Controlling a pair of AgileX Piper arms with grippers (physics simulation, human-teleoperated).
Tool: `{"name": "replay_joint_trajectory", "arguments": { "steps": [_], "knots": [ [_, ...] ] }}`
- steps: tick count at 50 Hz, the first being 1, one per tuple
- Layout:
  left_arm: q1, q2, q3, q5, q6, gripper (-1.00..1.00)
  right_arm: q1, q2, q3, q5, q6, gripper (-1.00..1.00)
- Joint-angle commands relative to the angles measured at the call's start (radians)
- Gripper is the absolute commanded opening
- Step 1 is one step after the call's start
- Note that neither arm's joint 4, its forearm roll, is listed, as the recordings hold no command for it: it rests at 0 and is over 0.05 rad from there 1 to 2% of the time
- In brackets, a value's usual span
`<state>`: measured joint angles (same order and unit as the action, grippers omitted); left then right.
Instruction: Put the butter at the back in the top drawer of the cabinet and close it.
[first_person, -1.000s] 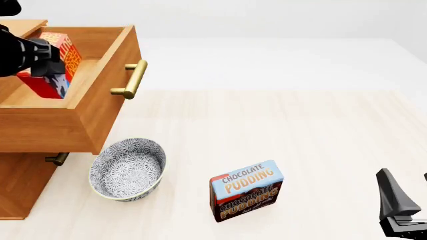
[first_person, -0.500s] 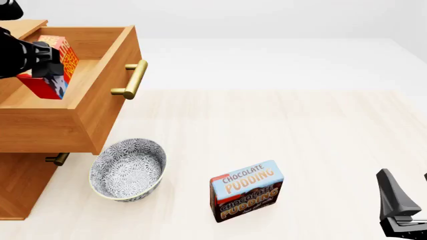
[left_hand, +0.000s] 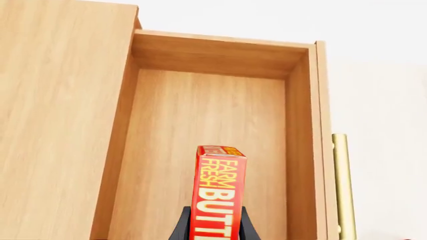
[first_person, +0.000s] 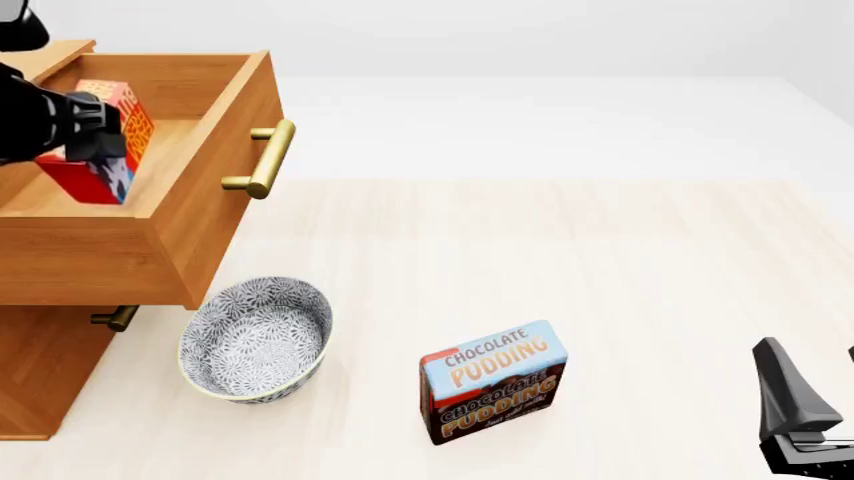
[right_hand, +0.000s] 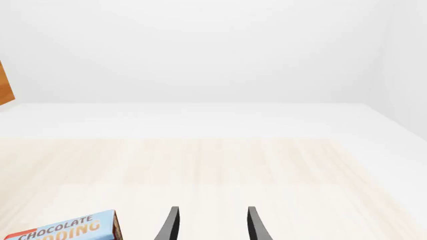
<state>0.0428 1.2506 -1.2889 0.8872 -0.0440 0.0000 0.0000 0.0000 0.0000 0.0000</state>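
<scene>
The left arm (first_person: 34, 125) appears in the front view as a bulky, matte black body with rounded, segmented housings; faint grey highlights pick out ridges and edges where its sections meet. At the top left corner of that view a rounded black part of it shows a thin pale rim. In the left wrist view only two short black finger (left_hand: 181, 227) tips show, tapering and smooth. The right gripper (first_person: 814, 400) is black too: in the front view one finger is a tall, angular wedge with a glossy grey sheen above a blocky base with stepped edges. In the right wrist view its fingers (right_hand: 170, 225) are two slim, dark, slightly curved blades.
</scene>
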Motion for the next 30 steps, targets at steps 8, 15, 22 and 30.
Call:
{"name": "replay_joint_trajectory", "arguments": {
  "steps": [8, 15, 22, 30],
  "knots": [
    [0.008, -0.008, 0.010, -0.017, 0.022, -1.00, 0.000, 0.000, 0.000, 0.000, 0.000, 1.00],
    [0.009, -0.002, 0.018, -0.026, 0.022, -1.00, 0.000, 0.000, 0.000, 0.000, 0.000, 1.00],
    [0.008, 0.008, 0.022, -0.036, 0.022, -1.00, 0.000, 0.000, 0.000, 0.000, 0.000, 1.00],
    [0.006, 0.013, 0.027, -0.045, 0.021, -1.00, 0.000, 0.000, 0.000, 0.000, 0.000, 1.00]
  ]
}}
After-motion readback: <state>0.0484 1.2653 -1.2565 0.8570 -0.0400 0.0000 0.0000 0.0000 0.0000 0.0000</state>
